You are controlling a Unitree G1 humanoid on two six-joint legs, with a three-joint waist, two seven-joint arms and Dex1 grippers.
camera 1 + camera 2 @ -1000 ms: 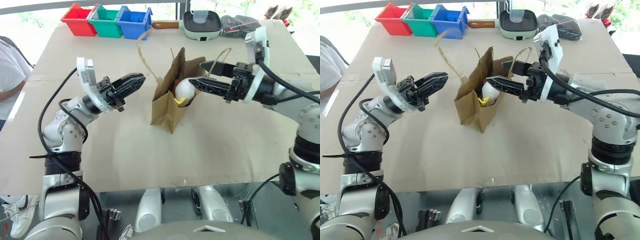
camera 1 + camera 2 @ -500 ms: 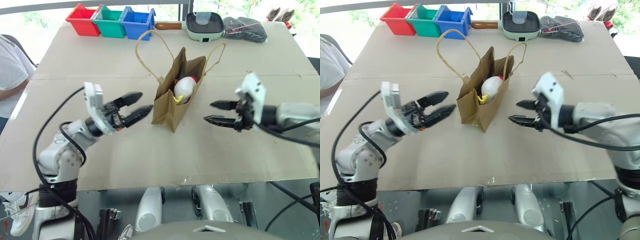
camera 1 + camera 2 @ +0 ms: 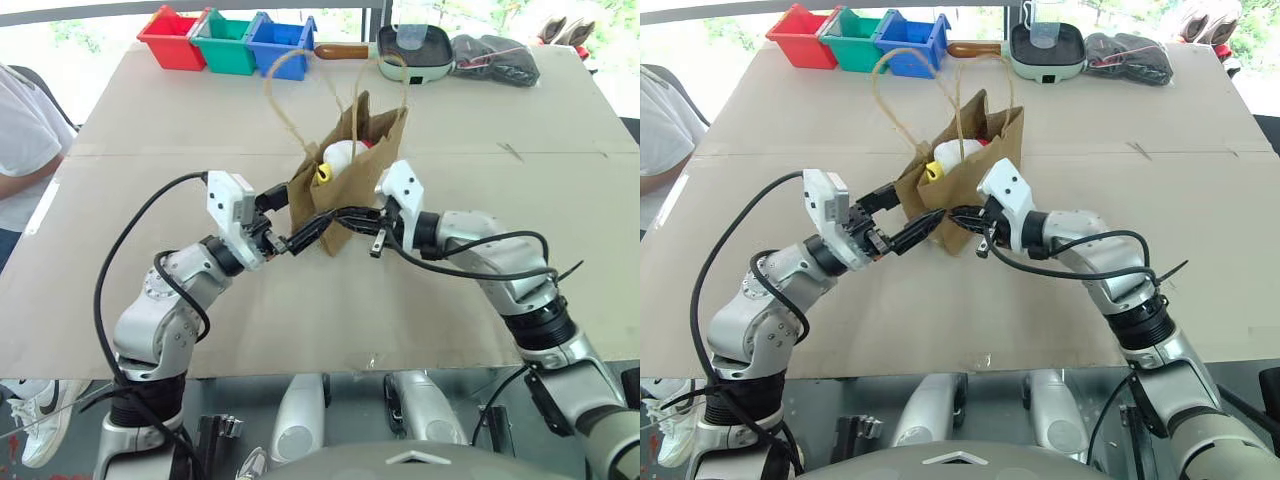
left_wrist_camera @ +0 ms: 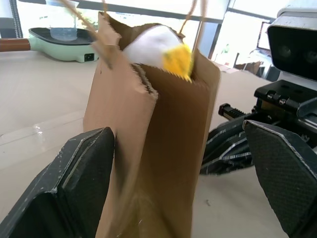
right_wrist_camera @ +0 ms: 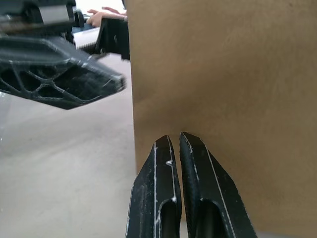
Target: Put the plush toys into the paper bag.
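I count one paper bag holding one white chicken. My left gripper straddles the bag, fingers spread. My right gripper is pressed together at its side.

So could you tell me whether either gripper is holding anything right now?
Nothing is held: the left gripper is open around the paper bag; the right gripper is shut, empty.

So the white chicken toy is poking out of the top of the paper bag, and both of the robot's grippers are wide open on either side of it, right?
Not quite. The white chicken does poke out of the paper bag, and the left gripper is wide open, but the right gripper is shut, as the right wrist view shows.
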